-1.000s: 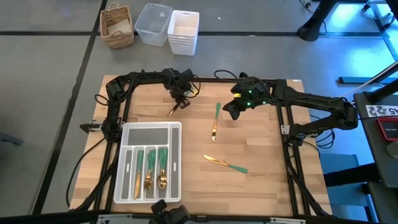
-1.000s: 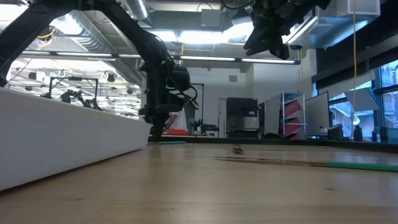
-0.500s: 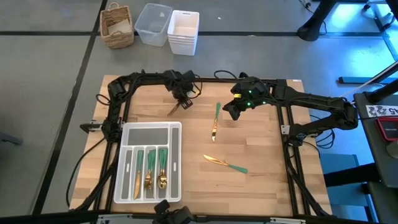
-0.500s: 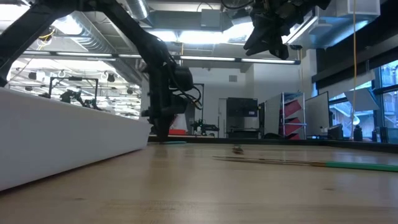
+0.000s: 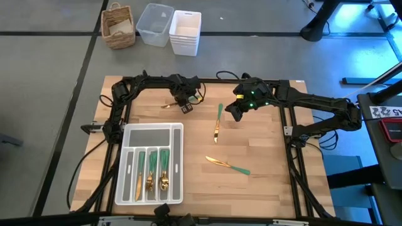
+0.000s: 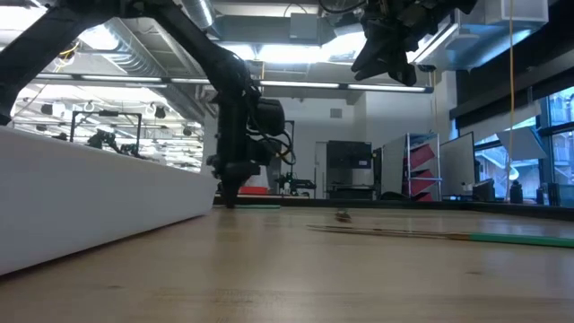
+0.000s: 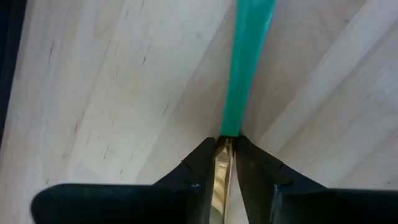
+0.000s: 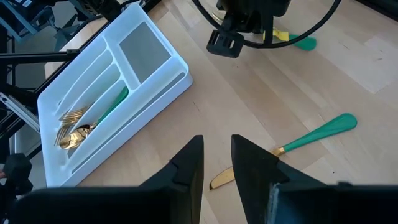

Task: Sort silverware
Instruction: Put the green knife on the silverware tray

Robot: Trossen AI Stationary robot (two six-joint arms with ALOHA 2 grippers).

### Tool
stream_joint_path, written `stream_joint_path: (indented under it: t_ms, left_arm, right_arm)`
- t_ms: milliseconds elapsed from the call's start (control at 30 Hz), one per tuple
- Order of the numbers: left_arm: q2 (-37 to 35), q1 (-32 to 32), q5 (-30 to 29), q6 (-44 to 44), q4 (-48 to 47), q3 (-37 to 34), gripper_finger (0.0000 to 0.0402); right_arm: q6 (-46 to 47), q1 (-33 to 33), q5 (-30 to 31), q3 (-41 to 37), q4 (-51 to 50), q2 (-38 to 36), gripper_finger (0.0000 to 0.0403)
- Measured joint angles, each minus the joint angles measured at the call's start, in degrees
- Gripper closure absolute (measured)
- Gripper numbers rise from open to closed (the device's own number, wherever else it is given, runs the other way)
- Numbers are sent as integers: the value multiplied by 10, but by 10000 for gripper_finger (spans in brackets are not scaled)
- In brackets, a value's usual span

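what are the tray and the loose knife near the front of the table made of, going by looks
Tray: likely molded plastic, matte white, with smooth rounded dividers all in one piece.
Knife: the blade looks like gold-toned polished metal, since it glints; the slim green handle is probably plastic or resin, uniform in colour with a soft sheen. It cannot be told whether the gold is plating or solid.

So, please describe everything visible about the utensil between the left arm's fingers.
The utensil has a slim green handle and a shiny gold metal neck. It lies flat on the wooden table, near the far edge. The left gripper has its fingers closing around the gold neck. Its head type cannot be told.
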Motion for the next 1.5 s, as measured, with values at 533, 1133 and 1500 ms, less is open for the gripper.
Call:
stream_joint_path:
  t_ms: [533, 1133, 1500]
  left_arm:
    - [0, 2, 37, 23, 16, -3, 396]
    - [-2, 2, 46, 23, -15, 48, 398]
    - [-4, 4, 69, 23, -22, 50, 397]
  right_arm:
    - [0, 0, 0, 0, 0, 0, 320]
    - [0, 0, 0, 0, 0, 0, 320]
    - [0, 0, -1, 0, 0, 0, 320]
